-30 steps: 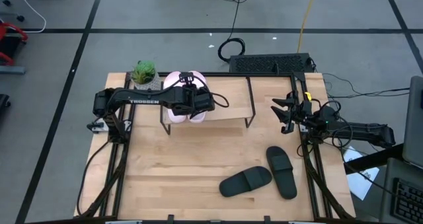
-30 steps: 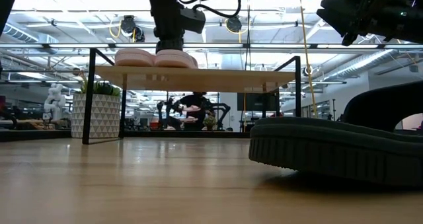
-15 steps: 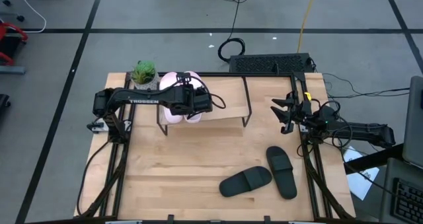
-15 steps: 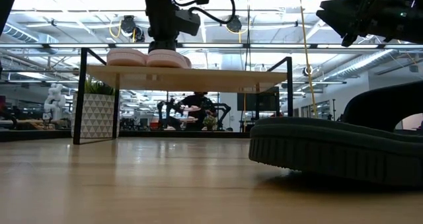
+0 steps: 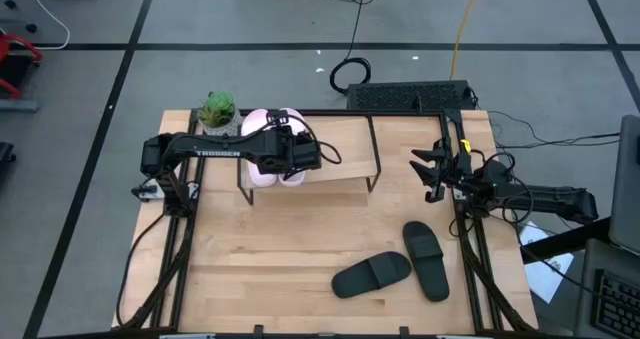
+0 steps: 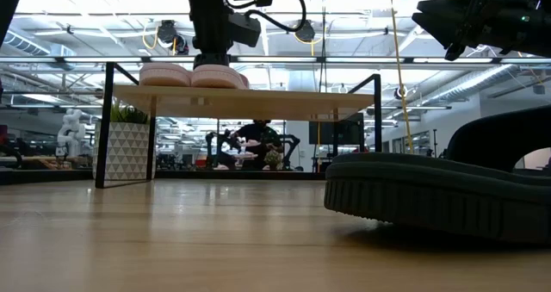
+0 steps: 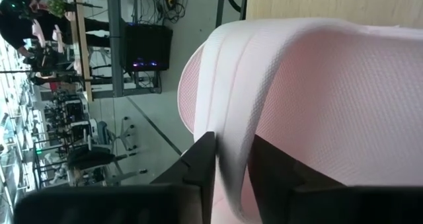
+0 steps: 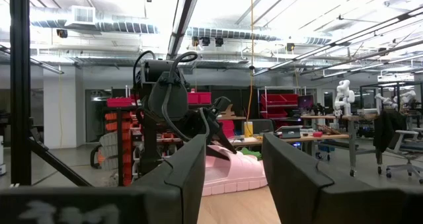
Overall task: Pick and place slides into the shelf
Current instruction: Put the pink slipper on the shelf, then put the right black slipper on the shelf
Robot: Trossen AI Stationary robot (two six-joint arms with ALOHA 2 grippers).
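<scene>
Two pale pink slides (image 5: 262,125) lie side by side, soles down, on the left end of the shelf (image 5: 345,144), a light wooden top on thin black legs at the table's far side. My left gripper (image 7: 232,164) is above them, opening around the strap of the one nearer the shelf's middle (image 6: 215,75). Two black slides (image 5: 372,274) (image 5: 427,261) lie on the table at the near right. My right gripper (image 5: 428,174) hangs open and raised at the right edge, holding nothing. My left gripper has the rim of the pink slide's wide strap (image 7: 231,135) between its two fingers (image 7: 201,164). It reaches in from the table's left side, slanting downward. The slide rests flat on the shelf top (image 6: 258,92), beside the other pink slide.
A potted plant (image 5: 218,109) in a patterned white pot stands at the far left corner, just beyond the shelf's left end. The right half of the shelf top is bare wood. A black slide (image 6: 430,197) looms close in the low view. Cables and a black box lie beyond the far edge.
The shelf, with both pink slides on it, has slid a little toward the table's left edge, and my left gripper's tip went with it. Since about half a second ago it has kept still.
</scene>
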